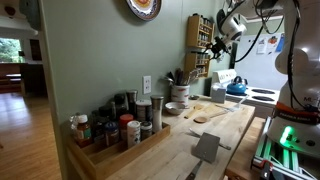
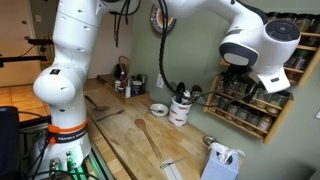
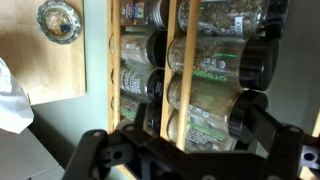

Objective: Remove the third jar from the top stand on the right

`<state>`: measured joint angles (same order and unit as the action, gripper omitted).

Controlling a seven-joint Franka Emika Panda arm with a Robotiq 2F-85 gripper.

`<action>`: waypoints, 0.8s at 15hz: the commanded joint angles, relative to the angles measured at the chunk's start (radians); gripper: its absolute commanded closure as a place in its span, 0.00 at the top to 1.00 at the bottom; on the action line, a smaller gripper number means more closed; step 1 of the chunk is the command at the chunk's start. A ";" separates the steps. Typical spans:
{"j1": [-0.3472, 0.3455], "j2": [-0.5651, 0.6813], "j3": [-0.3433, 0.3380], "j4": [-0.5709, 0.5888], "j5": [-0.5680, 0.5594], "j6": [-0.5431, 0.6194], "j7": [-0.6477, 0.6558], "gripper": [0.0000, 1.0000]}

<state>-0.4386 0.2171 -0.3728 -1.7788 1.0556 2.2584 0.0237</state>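
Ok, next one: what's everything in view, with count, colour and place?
spice racks: two, light wood, on the wall
jars: many, dark caps, on their tiers
crate: one, wood, on counter, holding spice bottles
crock: one, white, by wall, holding utensils
bowl: one, pale, beside crock
wooden spoon: one, tan, on counter
kettle: one, blue, beyond the counter
round wall ornament: one, reddish, high on wall
arm: one, white, at the racks
fingers: two, black, spread before the jars

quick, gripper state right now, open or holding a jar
Gripper: open, holding nothing, facing the jars in a spice rack.
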 commanded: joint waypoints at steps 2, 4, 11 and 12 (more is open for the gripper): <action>-0.010 -0.002 -0.008 -0.026 -0.063 -0.054 0.022 1.00; -0.012 -0.002 -0.009 -0.024 -0.067 -0.054 0.025 1.00; -0.013 0.004 -0.013 -0.023 -0.096 -0.077 0.055 1.00; -0.013 0.005 -0.014 -0.023 -0.103 -0.086 0.063 1.00</action>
<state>-0.4445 0.2104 -0.3793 -1.7777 1.0155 2.2238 0.0532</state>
